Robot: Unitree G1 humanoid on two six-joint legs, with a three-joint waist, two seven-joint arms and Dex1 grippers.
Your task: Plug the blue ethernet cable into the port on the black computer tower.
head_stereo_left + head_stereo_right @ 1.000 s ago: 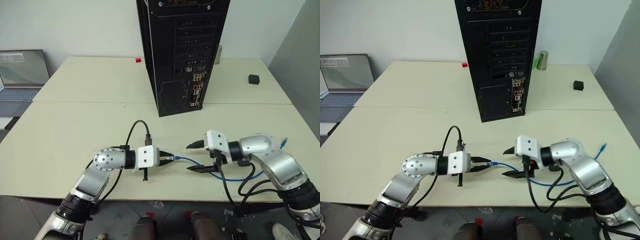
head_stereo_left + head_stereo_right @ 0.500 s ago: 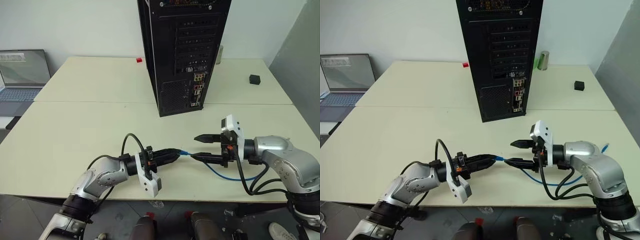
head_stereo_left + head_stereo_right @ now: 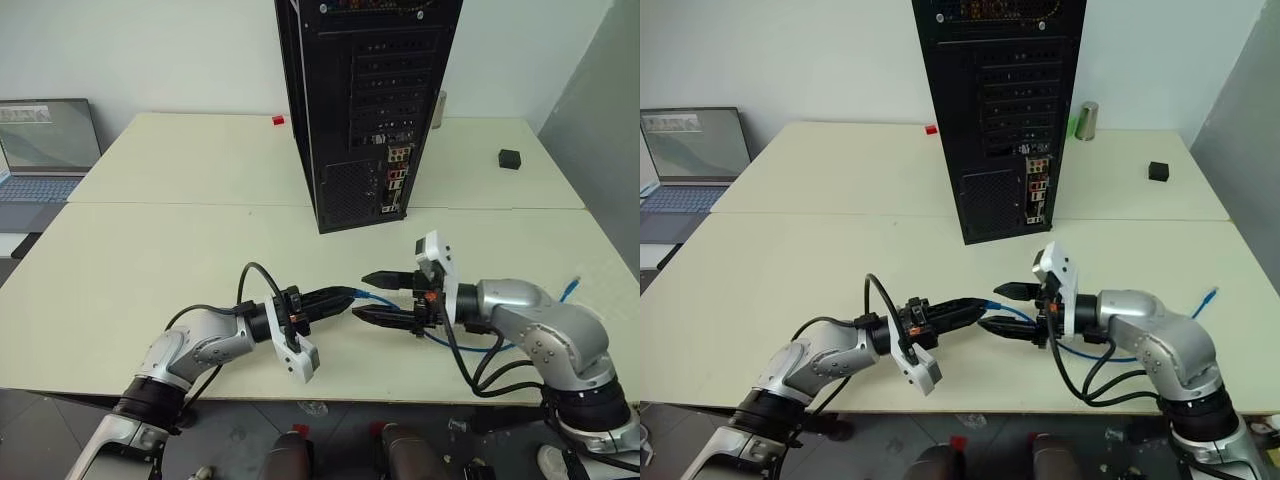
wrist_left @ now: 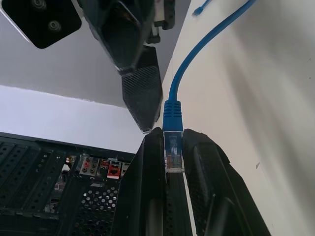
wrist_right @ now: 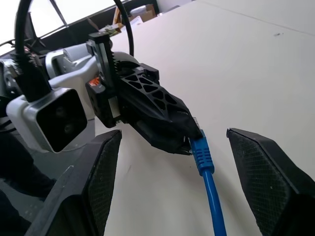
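Blue ethernet cable (image 3: 470,345) lies across the near part of the cream table (image 3: 150,250), seen from the head camera, with one plug end lifted off the surface and pinched in the left gripper (image 3: 345,294), whose fingers are closed on it. From there the cord runs to the robot's right, sags onto the tabletop and loops past the right arm; its free end rests near the table's right edge. The right gripper (image 3: 370,296) faces the left one at close range, its two fingers spread wide, one above and one below the cable just beside the plug. Behind both stands the black computer tower (image 3: 365,100), upright, rear face toward the robot, well apart from the cable. A grey laptop (image 3: 40,150) sits at the far left.

From the left wrist, the clear plug (image 4: 172,152) sits clamped between the two black fingers (image 4: 147,196), its blue boot projecting beyond the tips.

From the right wrist, the spread pads (image 5: 98,182) flank the cord without touching it.
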